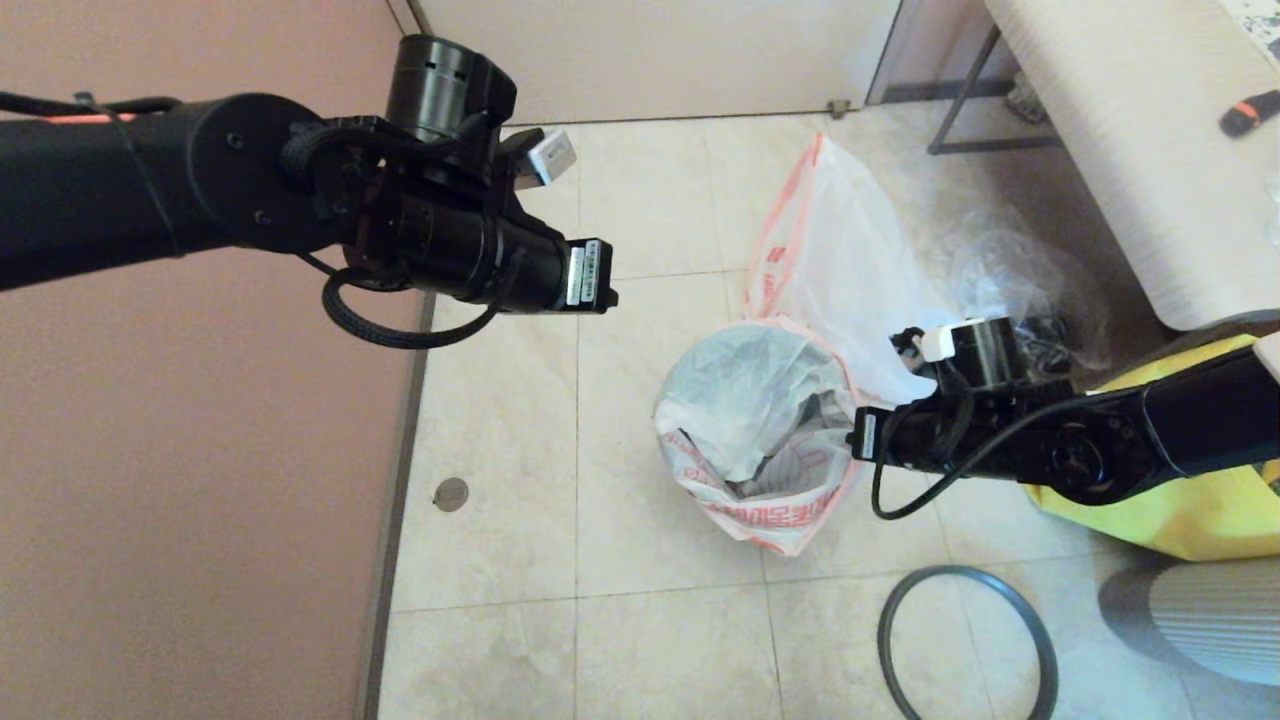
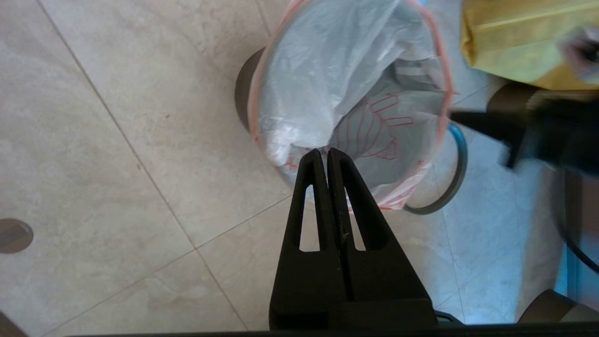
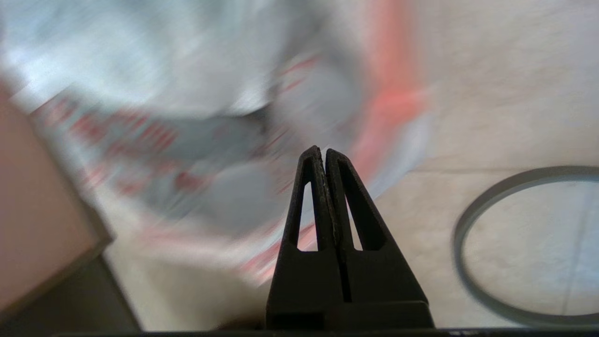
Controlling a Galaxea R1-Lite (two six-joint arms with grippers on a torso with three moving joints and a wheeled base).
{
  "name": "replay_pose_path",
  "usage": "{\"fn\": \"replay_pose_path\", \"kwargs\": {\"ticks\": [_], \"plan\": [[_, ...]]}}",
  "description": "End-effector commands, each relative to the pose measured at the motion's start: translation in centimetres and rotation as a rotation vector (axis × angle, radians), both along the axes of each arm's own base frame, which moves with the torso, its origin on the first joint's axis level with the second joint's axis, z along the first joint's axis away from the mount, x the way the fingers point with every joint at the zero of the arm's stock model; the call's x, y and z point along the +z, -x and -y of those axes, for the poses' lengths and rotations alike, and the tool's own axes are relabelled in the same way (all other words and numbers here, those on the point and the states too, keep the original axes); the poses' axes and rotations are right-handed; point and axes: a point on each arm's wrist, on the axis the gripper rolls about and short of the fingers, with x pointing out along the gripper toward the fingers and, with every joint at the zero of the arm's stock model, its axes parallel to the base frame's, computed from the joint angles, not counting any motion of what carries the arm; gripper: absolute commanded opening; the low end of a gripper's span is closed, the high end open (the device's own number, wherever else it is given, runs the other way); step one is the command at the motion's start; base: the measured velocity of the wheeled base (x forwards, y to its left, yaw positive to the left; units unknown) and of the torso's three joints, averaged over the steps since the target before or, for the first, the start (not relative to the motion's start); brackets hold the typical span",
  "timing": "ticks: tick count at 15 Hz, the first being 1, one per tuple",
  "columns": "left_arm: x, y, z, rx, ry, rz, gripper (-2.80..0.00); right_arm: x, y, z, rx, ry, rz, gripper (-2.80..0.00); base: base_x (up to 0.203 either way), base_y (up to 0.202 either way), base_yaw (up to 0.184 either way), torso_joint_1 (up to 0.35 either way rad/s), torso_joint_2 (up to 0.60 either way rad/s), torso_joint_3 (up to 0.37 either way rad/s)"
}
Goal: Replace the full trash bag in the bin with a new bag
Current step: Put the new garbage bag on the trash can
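The bin (image 2: 241, 93) stands on the tiled floor, nearly all of it covered by the new bag (image 1: 755, 440). This thin white bag with red print lines the bin and folds over its rim. Behind the bin, the full trash bag (image 1: 830, 255), white with a red-orange band, stands upright. My left gripper (image 2: 326, 150) hangs high up to the left of the bin, shut and empty. My right gripper (image 3: 323, 150) is shut and empty too, right beside the bag's edge at the bin's right side. The dark grey rim ring (image 1: 965, 640) lies flat on the floor in front of the bin.
A clear bag with dark items (image 1: 1020, 290) lies behind my right arm (image 1: 1080, 440). A yellow tote (image 1: 1180, 510) sits at the right. A table (image 1: 1130, 130) fills the upper right, a pink wall (image 1: 180, 480) the left. A round floor drain (image 1: 451, 494) lies left of the bin.
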Motion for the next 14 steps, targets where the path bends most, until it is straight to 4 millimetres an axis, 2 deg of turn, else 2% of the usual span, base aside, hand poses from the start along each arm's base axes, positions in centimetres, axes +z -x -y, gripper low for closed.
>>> {"fn": "replay_pose_path", "kwargs": {"ticks": [1,3,5,8,12,14], "plan": [[0.3,0.4,-0.2,0.0,0.004,0.004,-2.8,-2.1,-1.7,0.8,-0.035,0.01,-0.038,-2.8,0.0,0.0,0.0,0.0,0.0,0.0],[0.5,0.6,-0.2,-0.003,0.005,0.007,-2.8,-2.1,-2.4,1.3,-0.049,-0.001,-0.008,-2.8,0.0,0.0,0.0,0.0,0.0,0.0],[0.8,0.9,-0.4,-0.002,0.008,0.012,-2.8,-1.2,-2.5,1.2,-0.047,-0.021,0.052,-2.8,0.0,0.0,0.0,0.0,0.0,0.0],[1.3,1.3,-0.7,-0.002,0.016,0.024,-2.8,0.2,-1.5,-0.3,-0.008,-0.031,0.083,-2.8,0.0,0.0,0.0,0.0,0.0,0.0],[1.2,1.3,-0.7,-0.003,0.015,0.023,-2.8,0.1,-2.4,-0.3,-0.019,-0.028,0.093,-2.8,0.0,0.0,0.0,0.0,0.0,0.0],[1.2,1.4,-0.6,-0.005,0.015,0.021,-2.8,-0.7,-3.1,0.9,-0.057,-0.018,0.079,-2.8,0.0,0.0,0.0,0.0,0.0,0.0]]}}
